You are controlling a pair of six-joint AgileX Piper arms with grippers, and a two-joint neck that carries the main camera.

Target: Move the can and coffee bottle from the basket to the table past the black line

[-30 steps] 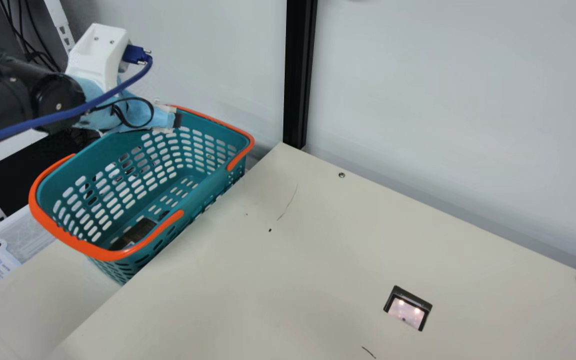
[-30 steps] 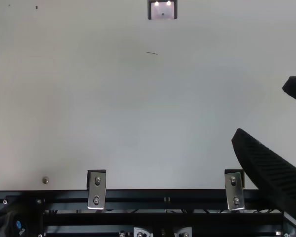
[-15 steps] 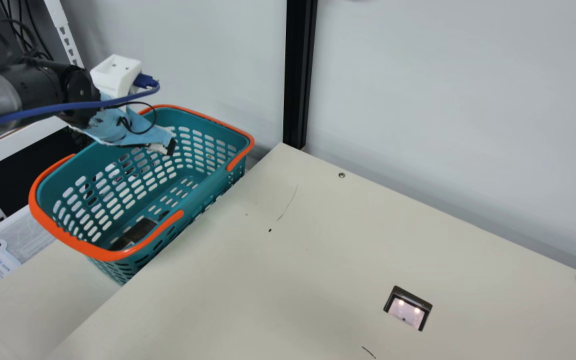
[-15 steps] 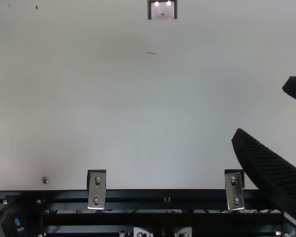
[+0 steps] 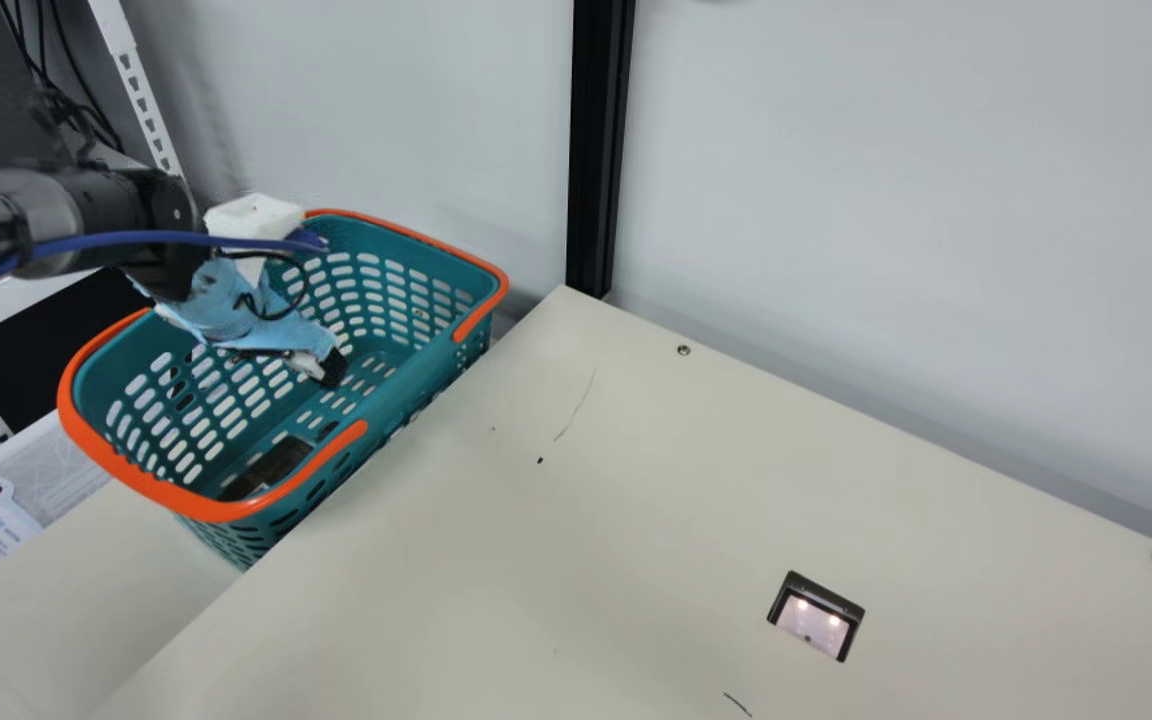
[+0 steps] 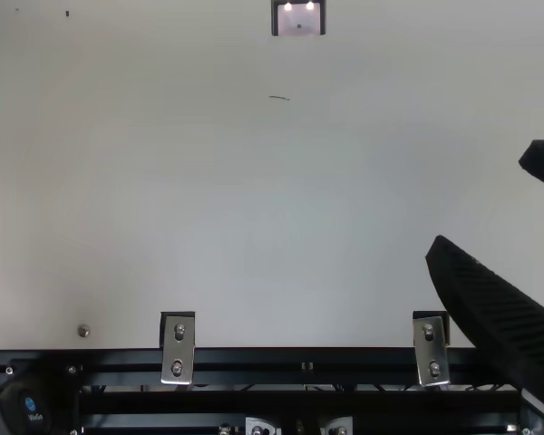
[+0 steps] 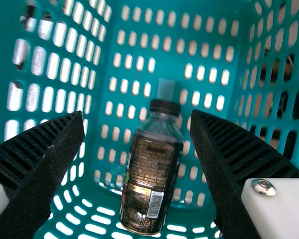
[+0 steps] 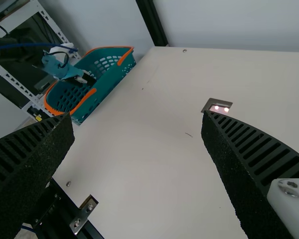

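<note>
Teal plastic basket [image 5: 431,258] with orange handles sits beside the cream counter [image 5: 496,560], main view. Left end effector [image 5: 330,368] is tipped down inside it, blue wrap [image 5: 236,305] and blue cable [image 5: 116,240] behind. Main view makes its finger gap hard to read; left wrist view shows the fingers [image 7: 45,154] spread apart, nothing clamped. Same view gives the coffee bottle [image 7: 152,174]: black cap, dark label, barcode, lying on its side in the basket, seen between the fingers. Main view has a dark shape [image 5: 274,465] low in the basket, partly cut off by the near handle; can't tell from that view alone what it is.

Right end effector [image 6: 480,201]: top view, right edge, fingers apart, bases cut off by the frame. Right wrist view has its fingers wide apart too, plus the basket and left arm farther off, small.

Counter has a thin dark line [image 5: 576,405], faint, and a black-framed cutout [image 5: 851,640], cropped at the top view's edge. Top view adds metal brackets [image 6: 178,349] on a black rail [image 6: 254,360].
</note>
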